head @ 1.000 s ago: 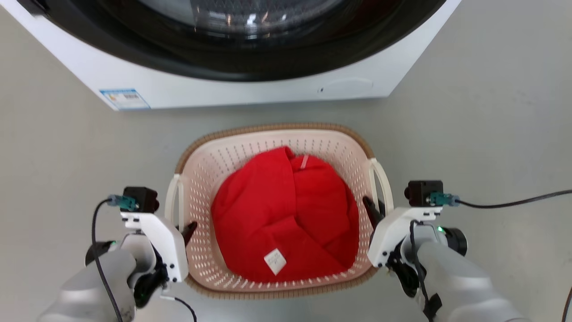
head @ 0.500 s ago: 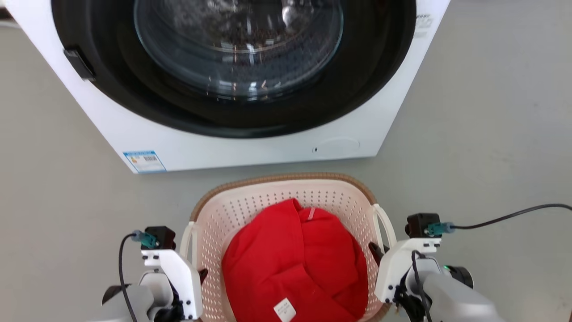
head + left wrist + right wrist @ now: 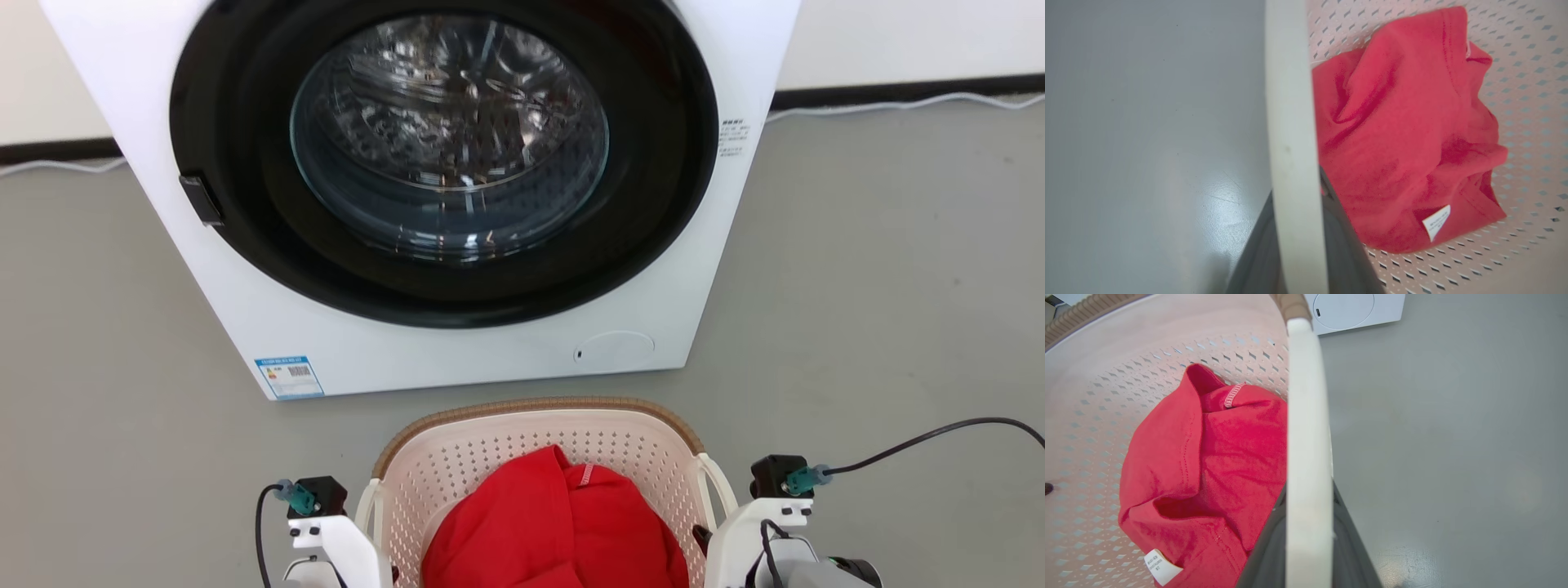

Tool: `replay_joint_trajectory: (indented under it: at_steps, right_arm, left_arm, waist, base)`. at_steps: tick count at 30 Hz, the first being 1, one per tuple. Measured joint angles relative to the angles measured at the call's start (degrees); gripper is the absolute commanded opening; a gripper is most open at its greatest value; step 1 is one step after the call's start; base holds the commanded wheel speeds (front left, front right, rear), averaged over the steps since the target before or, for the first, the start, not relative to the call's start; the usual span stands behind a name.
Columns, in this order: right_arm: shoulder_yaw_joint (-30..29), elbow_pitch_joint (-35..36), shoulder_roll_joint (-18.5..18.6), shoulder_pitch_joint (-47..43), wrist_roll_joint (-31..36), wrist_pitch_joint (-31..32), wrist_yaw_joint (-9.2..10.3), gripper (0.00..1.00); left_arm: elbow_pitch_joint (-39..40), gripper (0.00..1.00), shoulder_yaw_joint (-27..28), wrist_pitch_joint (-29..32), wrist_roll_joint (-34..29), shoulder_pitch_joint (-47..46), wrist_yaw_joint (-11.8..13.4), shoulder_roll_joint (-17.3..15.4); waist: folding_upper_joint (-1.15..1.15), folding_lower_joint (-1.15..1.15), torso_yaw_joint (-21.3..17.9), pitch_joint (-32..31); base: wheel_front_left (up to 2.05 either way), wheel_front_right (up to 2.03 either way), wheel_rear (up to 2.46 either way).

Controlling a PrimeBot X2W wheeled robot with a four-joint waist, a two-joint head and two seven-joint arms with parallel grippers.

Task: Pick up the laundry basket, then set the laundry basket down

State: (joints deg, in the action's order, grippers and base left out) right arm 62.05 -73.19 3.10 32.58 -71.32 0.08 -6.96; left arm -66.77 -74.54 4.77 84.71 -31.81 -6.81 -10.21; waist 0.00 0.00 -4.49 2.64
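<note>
You have the laundry basket point(image 3: 522, 406) between your arms, over the floor point(image 3: 857, 286) just in front of the washer point(image 3: 457, 359); I cannot tell whether its base touches the floor. Your left pincer point(image 3: 1297, 212) is clamped around the left loop handle point(image 3: 1290, 102). Your right pincer point(image 3: 1308, 506) grips the right loop handle point(image 3: 1306, 396) the same way, each white loop running between the dark fingers. Move both arms together at one height, so the rim is level and the red garment point(image 3: 555, 531) does not slide. Do not pull the handles apart, since thin loops may flex or slip. Lower it straight and release only once the base sits flat.
</note>
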Motion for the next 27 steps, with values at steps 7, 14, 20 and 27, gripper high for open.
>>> replay_joint_trajectory:
  at_steps: [7,14,20,27]
  right_arm:
    - [1.5,-0.3,0.1,-0.6,-1.4,1.7,0.19,0.00]
    - [2.9,-0.8,0.1,-0.6,-2.3,2.7,0.35,0.00]
    - [3.5,-1.1,0.1,-0.6,-2.6,2.7,0.35,0.00]
    - [4.7,-1.1,0.1,-0.5,-3.1,2.7,0.35,0.00]
  left_arm:
    - [-1.9,0.00,0.0,1.2,0.1,0.7,0.0,1.6]
    - [-3.1,0.00,0.1,1.8,0.5,0.8,0.0,2.6]
    - [-3.2,0.00,0.2,1.8,0.5,0.8,0.0,2.9]
    - [-3.3,0.00,0.2,1.8,0.5,0.8,0.0,3.0]
  waist:
    - [0.00,0.00,0.0,-2.2]
    - [0.00,0.00,0.1,-3.0]
    - [0.00,0.00,0.1,-3.0]
    - [0.00,0.00,0.0,-2.8]
  base:
    - [0.00,0.00,0.00]
    - [0.00,0.00,0.00]
    - [0.00,0.00,0.00]
    - [0.00,0.00,0.00]
